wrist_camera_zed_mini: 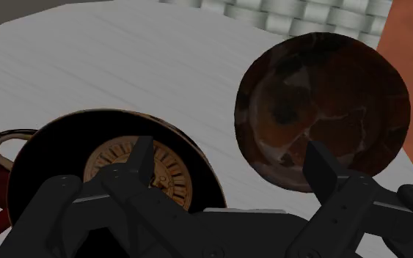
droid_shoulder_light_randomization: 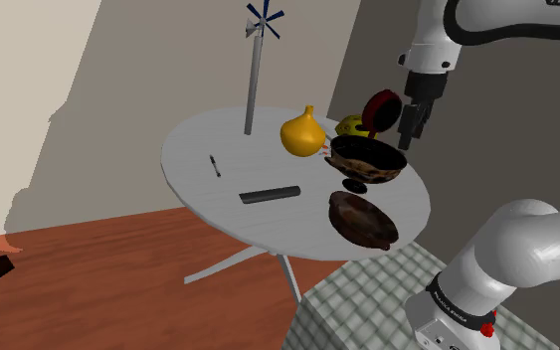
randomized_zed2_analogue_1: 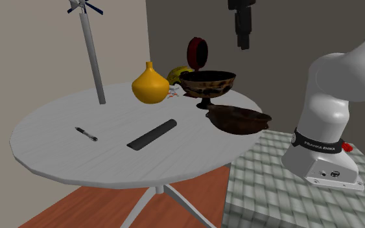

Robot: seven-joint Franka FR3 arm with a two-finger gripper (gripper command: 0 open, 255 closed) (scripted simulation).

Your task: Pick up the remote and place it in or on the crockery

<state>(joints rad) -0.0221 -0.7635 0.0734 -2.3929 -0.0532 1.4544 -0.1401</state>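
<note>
**A:** Plain walls and a reddish wooden floor [droid_shoulder_light_randomization: 98, 268] frame one round white bench [droid_shoulder_light_randomization: 193, 149]. What sits on it?

**B:** A dark remote [droid_shoulder_light_randomization: 270, 194] lies flat near the middle, with bare top all round it. A pen [droid_shoulder_light_randomization: 214, 166] lies near it, on the side away from the bowls. Toward the arm's side stand a dark footed bowl [droid_shoulder_light_randomization: 367, 159] and, just beside it, a shallow brown bowl [droid_shoulder_light_randomization: 362, 219]. A yellow vase [droid_shoulder_light_randomization: 303, 133], a red mug [droid_shoulder_light_randomization: 381, 107] and a tall pole [droid_shoulder_light_randomization: 254, 89] stand further back.

**A:** And the tool?

**B:** The tool [droid_shoulder_light_randomization: 413, 121] hangs in the air above the two bowls, well apart from the remote. In the wrist view its fingers [wrist_camera_zed_mini: 142, 157] stand apart with nothing between them. Beneath them are the footed bowl's patterned inside and the brown bowl.

**A:** So how much of the job is done?

**B:** None that shows, I'd say. The remote lies untouched on the bench and neither bowl has anything in it.

**A:** What is left?

**B:** Everything. The tool must travel across to the remote, come down over it, close on its narrow sides and lift. Then it must carry the remote back and set it in or on one of the bowls. The shallow brown one looks the easier target to me, being wide and low. The remote is long, though, and may end up resting across the rim.
</note>
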